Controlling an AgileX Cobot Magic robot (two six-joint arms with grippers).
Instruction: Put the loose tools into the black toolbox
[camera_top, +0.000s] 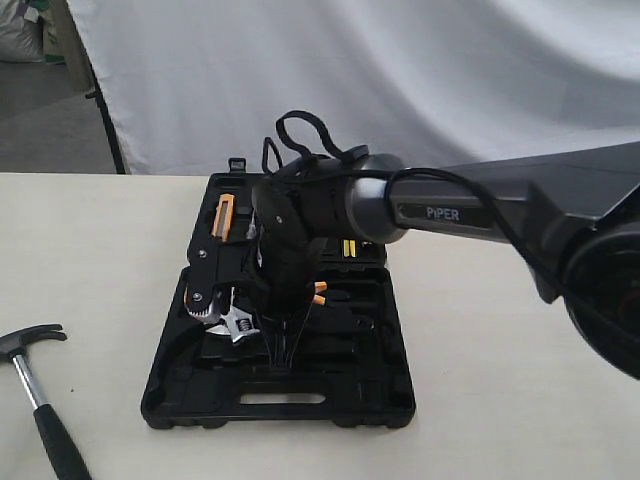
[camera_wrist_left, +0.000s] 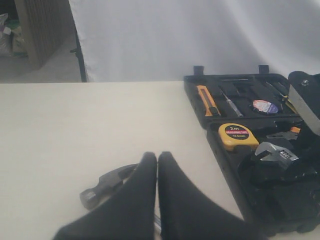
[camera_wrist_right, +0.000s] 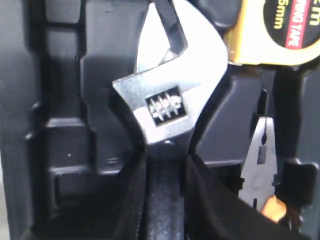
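Right tool (camera_wrist_right: 166, 162) gripping wrench (camera_wrist_right: 170, 95) by handle, low over toolbox (camera_top: 380, 410), centre frame. Risk if released off-line: head lands on tape measure (camera_wrist_right: 250, 45) or pliers (camera_wrist_right: 260, 155), not own recess; toolbox then won't shut. Hammer (camera_top: 40, 400) lower left on surface (camera_top: 500, 400), loose. Left tool (camera_wrist_left: 157, 160) closed, empty.

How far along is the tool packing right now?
Done: the tape roll sits in the far half of the toolbox. In hand: the right gripper grips the adjustable wrench by its handle over the box. Left: the hammer lies on the table outside, near the shut left gripper.
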